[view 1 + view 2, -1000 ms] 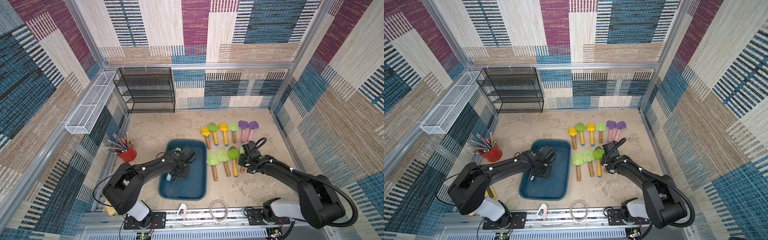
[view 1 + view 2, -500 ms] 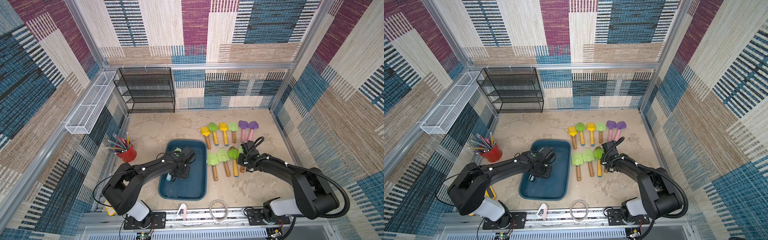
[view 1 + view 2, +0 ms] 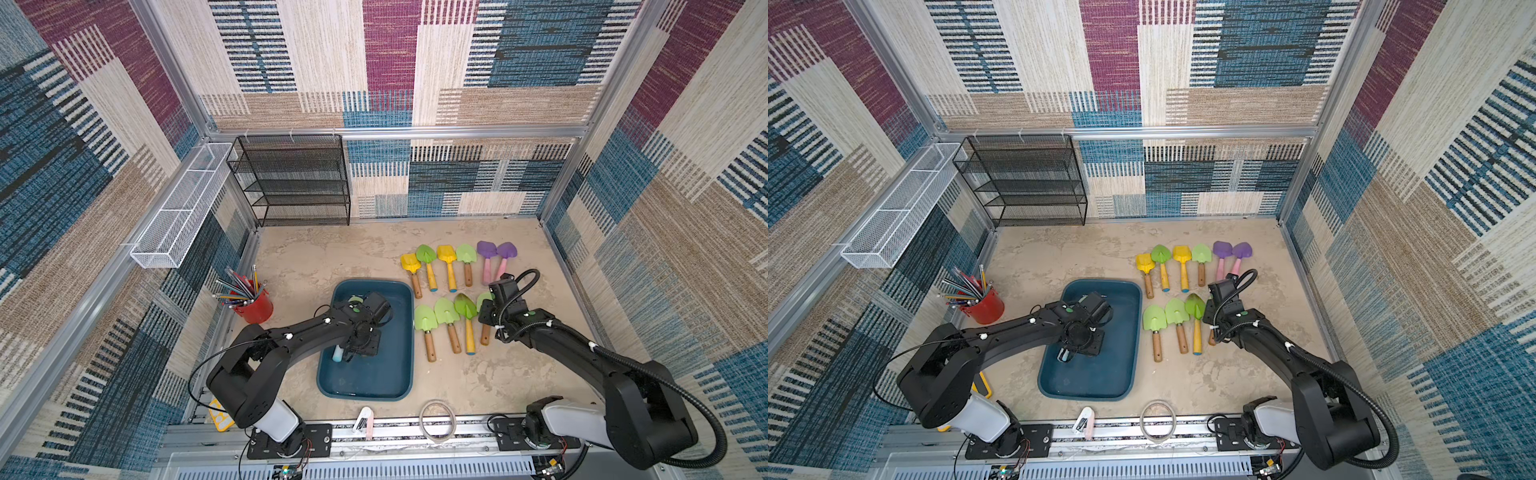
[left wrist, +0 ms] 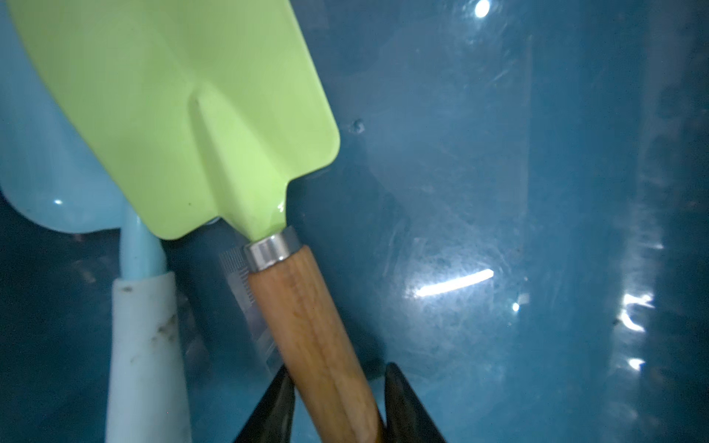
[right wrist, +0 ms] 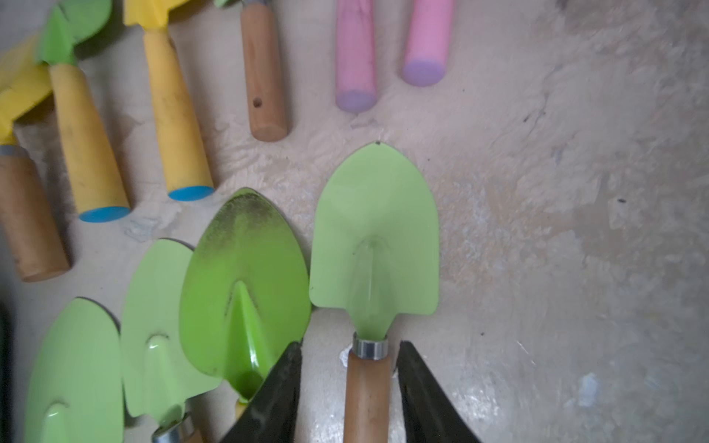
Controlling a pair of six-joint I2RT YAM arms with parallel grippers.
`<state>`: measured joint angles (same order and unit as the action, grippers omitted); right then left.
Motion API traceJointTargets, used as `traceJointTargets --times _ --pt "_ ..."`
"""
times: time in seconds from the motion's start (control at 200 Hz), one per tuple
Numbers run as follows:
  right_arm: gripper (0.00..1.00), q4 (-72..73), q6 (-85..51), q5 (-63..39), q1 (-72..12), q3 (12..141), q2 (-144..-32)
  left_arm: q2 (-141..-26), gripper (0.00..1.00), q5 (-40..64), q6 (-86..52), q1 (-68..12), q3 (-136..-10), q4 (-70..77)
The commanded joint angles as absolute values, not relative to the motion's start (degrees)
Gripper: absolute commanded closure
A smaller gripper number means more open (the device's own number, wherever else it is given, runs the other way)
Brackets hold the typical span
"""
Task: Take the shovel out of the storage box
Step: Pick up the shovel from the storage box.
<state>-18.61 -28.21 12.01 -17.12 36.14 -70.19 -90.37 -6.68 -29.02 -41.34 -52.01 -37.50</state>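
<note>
Spread wider than a second ago: right gripper (image 5: pixel 349 345), straddling without contact a pale-green pointed shovel (image 5: pixel 374 230). Mottled beige tabletop (image 3: pixel 332 257), patchwork woven wall panels (image 3: pixel 540 62). Inside glossy teal plastic storage box (image 3: pixel 374 374): light-green metal shovel with wooden handle (image 4: pixel 184 115), apparently pinched by left gripper (image 4: pixel 337 366).

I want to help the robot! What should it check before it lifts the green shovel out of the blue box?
1. Left hand has a finger on each side of the green shovel's wooden handle: ok.
2. Grip tight enough to lift: cannot tell.
3. Nothing lies on the green shovel; its blade rests over the blue shovel: ok.
4. Right hand open and away from the box: ok.
5. Bare table free beside the shovel rows: ok.
</note>
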Motion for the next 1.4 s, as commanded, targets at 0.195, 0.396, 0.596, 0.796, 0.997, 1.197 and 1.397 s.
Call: traceJointTargets --times 0.195,0.396,0.596,0.796,0.997,1.197,1.397 --pt "0.56 -15.65 -27.42 9.37 -17.06 34.04 -63.43 -92.15 0.73 -7.43 -30.76 -41.30 -52.30 -38.06" --pt "0.56 -15.06 -27.42 7.79 -17.11 33.32 -62.01 -91.75 0.81 -7.38 -30.98 -41.31 -52.03 -38.06" --pt "0.57 -14.08 -27.86 4.22 -17.05 32.75 -58.56 -89.37 0.94 -6.60 -30.89 -41.31 -52.74 -38.92" --pt "0.55 -12.36 -28.38 -3.04 -17.32 32.52 -54.80 -84.57 0.98 -4.29 -31.36 -41.22 -53.66 -40.07" --pt "0.49 -7.22 -30.41 -12.61 -17.84 31.44 -53.28 -79.95 0.98 1.92 -32.71 -39.51 -52.67 -38.15" --pt "0.42 2.17 -34.32 -24.11 -19.04 29.40 -54.70 -73.83 0.99 12.82 -35.45 -35.55 -48.91 -31.90" --pt "0.41 15.83 -39.46 -37.20 -22.04 28.68 -60.30 -69.06 1.00 25.11 -40.24 -31.09 -44.53 -23.09"
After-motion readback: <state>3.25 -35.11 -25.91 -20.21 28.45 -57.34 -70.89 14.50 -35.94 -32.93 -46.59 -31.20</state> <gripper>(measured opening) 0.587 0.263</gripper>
